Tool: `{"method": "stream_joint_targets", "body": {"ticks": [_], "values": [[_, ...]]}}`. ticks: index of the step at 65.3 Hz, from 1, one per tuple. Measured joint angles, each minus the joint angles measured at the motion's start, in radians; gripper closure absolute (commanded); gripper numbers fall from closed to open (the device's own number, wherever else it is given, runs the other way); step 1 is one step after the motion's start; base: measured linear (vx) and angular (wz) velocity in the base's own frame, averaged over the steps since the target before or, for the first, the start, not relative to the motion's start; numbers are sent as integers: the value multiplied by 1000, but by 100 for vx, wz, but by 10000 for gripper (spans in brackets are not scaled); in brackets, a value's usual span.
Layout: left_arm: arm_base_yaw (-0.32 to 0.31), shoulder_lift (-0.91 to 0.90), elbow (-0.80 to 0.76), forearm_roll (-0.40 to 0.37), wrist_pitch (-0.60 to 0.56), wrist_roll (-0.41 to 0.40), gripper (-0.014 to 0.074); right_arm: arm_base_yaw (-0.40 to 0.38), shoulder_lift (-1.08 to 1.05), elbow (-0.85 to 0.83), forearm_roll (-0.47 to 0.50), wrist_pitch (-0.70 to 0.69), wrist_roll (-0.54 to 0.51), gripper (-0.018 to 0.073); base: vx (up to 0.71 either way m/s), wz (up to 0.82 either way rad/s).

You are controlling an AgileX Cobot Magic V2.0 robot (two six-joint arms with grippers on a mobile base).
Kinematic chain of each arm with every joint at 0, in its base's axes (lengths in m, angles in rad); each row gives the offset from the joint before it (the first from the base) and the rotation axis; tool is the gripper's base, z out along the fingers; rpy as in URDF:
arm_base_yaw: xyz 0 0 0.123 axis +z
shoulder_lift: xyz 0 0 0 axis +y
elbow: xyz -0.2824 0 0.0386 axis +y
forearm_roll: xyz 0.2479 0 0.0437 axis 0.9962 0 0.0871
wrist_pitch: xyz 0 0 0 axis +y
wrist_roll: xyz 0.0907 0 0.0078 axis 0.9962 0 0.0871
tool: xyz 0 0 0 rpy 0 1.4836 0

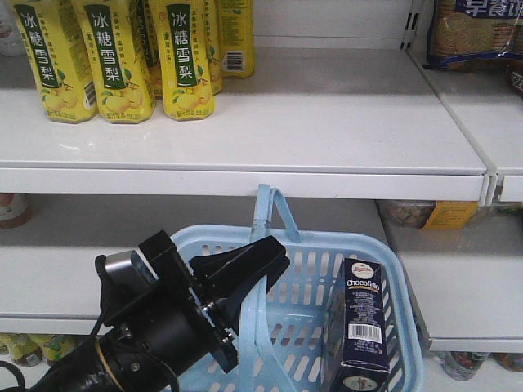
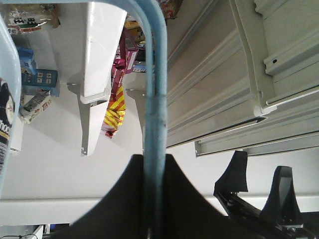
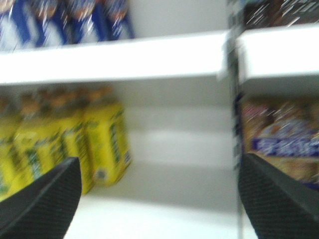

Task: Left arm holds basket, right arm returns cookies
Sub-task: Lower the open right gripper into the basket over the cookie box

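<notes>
Below the white metal shelf (image 1: 327,106), the light blue slotted plastic shopping basket (image 1: 327,238) sits low in the front view, with one hoop handle (image 1: 263,214) standing upright. The black ribbed left arm (image 1: 155,343) reaches up from the lower left corner. Its black wedge-shaped left gripper (image 1: 249,265) is pressed together on that handle (the left wrist view shows the blue bar running straight between the two black jaws). Inside the basket, near the wall on the picture's right, the dark navy rectangular cookies carton (image 1: 362,327) stands upright with its barcode facing the camera, and neither gripper touches it. The right gripper (image 3: 159,164) is spread wide, with nothing between its textured black fingers (image 3: 45,204); its blurred wrist view faces the shelving. Tall yellow drink cartons (image 1: 114,57) stand at the left of the white shelf, well apart from the basket.
</notes>
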Motion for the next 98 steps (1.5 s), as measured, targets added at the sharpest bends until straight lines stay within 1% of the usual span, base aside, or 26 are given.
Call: {"method": "stream_joint_targets", "body": {"ticks": [11,18,26,30,42,61,71,83,98], "values": [[0,0,0,0,0,0,599,160,93,-21,-1,112,0,-35,0,0],[0,0,0,0,0,0,599,226,138,-22,3,165,0,-35,0,0],[0,0,0,0,0,0,599,269,182,-22,20,234,7,-35,0,0],[0,0,0,0,0,0,599,277,199,-22,20,272,31,-35,0,0],[0,0,0,0,0,0,599,283,235,-23,33,423,168,-35,0,0],[0,0,0,0,0,0,599,283,263,-36,33,660,321,-35,0,0],[0,0,0,0,0,0,599,283,295,-65,52,766,402,-35,0,0],[0,0,0,0,0,0,599,283,341,-89,88,834,453,-35,0,0],[0,0,0,0,0,0,599,283,400,-99,101,850,486,-35,0,0]]}}
